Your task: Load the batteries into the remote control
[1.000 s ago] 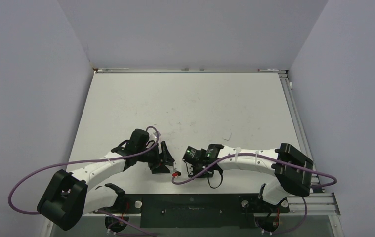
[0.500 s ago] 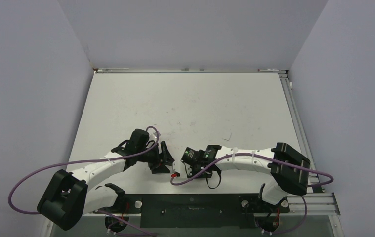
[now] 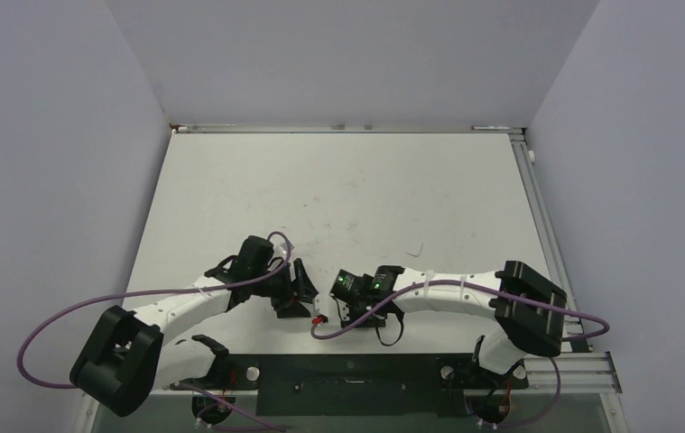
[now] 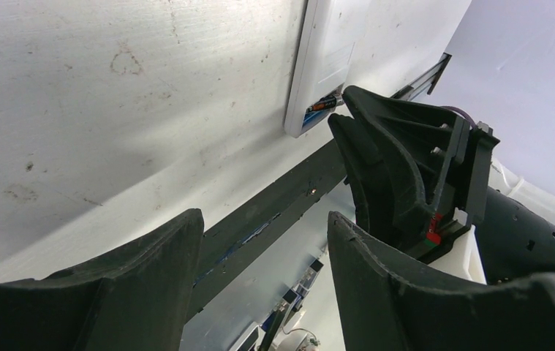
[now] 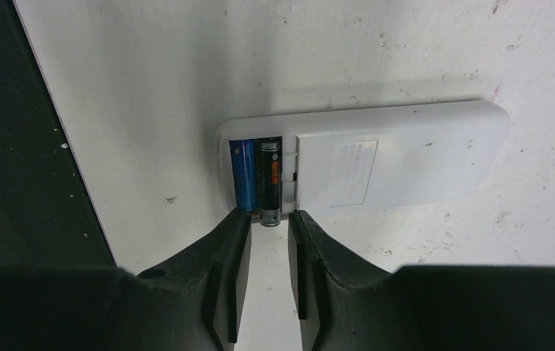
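— The left arm [image 3: 185, 307] and right arm [image 3: 451, 290], above the black base plate [image 3: 347, 383]?
— White shells, black joints, purple cables [image 3: 27, 352] looping out. Right gripper [image 5: 268, 213]: black ribbed fingers [image 4: 391, 168], red tab [image 4: 433, 232].

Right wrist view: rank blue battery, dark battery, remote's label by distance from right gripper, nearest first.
1. dark battery, at the tips of the right gripper.
2. blue battery, beside it, picture-left.
3. label, on the remote, picture-right.
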### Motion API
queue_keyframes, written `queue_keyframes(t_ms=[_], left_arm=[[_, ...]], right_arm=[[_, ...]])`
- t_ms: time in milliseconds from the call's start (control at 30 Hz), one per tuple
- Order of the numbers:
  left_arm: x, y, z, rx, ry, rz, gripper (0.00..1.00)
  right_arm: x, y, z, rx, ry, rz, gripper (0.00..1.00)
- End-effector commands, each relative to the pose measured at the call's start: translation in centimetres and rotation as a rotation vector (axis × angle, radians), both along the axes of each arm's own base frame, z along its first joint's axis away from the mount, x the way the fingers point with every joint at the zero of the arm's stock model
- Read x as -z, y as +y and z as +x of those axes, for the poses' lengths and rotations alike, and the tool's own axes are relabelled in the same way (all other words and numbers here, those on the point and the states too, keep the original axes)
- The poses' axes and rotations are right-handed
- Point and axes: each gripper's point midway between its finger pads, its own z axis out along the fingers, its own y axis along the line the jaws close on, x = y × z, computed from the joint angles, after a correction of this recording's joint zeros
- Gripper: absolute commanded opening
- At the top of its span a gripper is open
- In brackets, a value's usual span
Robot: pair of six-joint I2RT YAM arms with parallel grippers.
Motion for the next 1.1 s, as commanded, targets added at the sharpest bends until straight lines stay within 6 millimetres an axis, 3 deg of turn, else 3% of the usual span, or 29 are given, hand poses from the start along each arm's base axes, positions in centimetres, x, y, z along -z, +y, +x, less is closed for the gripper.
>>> queue_keyframes(t_ms=[0,300,567,767,1067], left_arm=[[-0.5,-0.4,0.8,0.014,-0.047,-0.021,0.60],[-0.5,-1.3,0.9,0.044,-0.064,-0.007,0.60],[-0.5,-3.5,1.0,0.091,-0.078,0.011,0.60],[-0.1,-5.7,1.3,0.115,-0.081,0.013,0.59],[0.7,-8.3,1.8,0.146,-0.086,0.041,0.52]], right_arm=[[-2.5,1.5,1.2,0.028,-0.075,0.085,0.27],[-8.8,1.8,2.9,0.248,-0.185,0.329,0.32],[-11.8,-0.7,5.6,0.709,-0.232,0.491,0.32],[-11.2,-2.8,6.3,1.024,-0.194,0.561,0.32],[-9.1,-2.6,4.9,1.272,-0.033,0.684,0.31]])
